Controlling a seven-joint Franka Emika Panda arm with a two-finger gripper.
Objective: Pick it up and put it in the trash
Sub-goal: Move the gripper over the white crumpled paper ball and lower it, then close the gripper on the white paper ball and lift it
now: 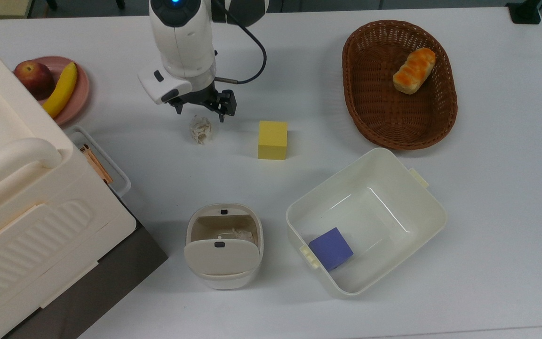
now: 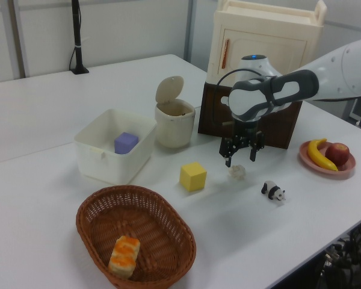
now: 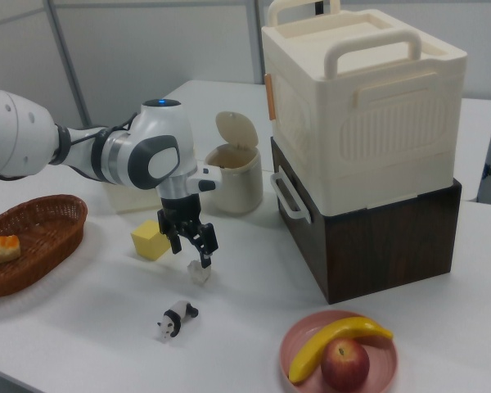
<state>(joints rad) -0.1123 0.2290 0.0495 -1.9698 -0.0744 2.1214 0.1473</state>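
No readable text, labels, brands, nos. or signs in any view.

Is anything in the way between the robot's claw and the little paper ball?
Nothing visible. The open gripper hangs just above the paper ball, with bare table between. The yellow block sits off to the top view's right.
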